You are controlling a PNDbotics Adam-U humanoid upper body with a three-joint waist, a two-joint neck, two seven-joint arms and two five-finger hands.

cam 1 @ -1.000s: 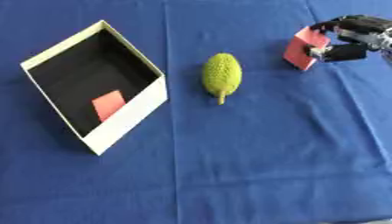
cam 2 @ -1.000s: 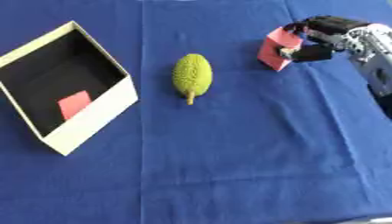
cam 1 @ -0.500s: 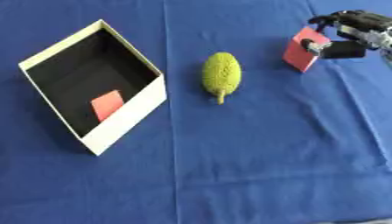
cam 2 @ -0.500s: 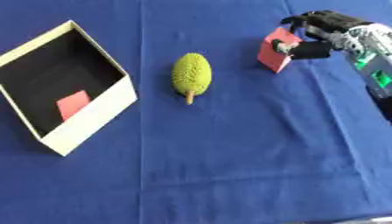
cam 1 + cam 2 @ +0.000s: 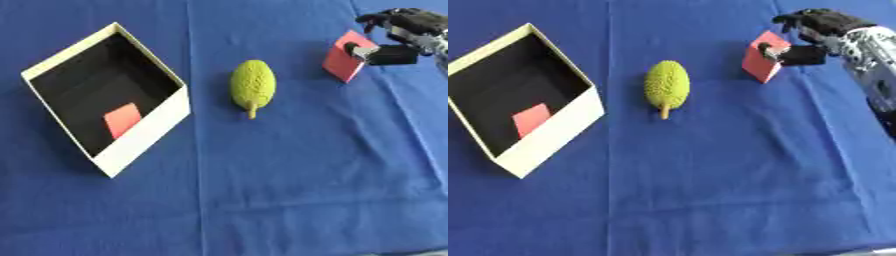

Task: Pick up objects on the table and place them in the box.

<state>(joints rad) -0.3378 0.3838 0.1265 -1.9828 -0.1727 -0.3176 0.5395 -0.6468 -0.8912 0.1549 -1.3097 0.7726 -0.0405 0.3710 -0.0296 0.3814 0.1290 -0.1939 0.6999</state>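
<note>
Red block (image 5: 759, 63) far right, touching right robot hand (image 5: 811, 30); thumb pressed on block, fingers curled above.

Light bright, even, from above; blue table (image 5: 289, 190) cloth uniformly lit, no glare. Shadows soft and short: faint dark edge under green fruit (image 5: 666, 85), thin shadow beside red block (image 5: 761, 63). Box (image 5: 149, 135) interior black, near featureless, only red patch (image 5: 122, 120) readable inside; white walls bright, not blown out. Whole picture slightly soft. My right hand (image 5: 814, 26) smeared, finger outlines unclear. Cloth creases visible as faint lines. No edge distortion noticeable.
</note>
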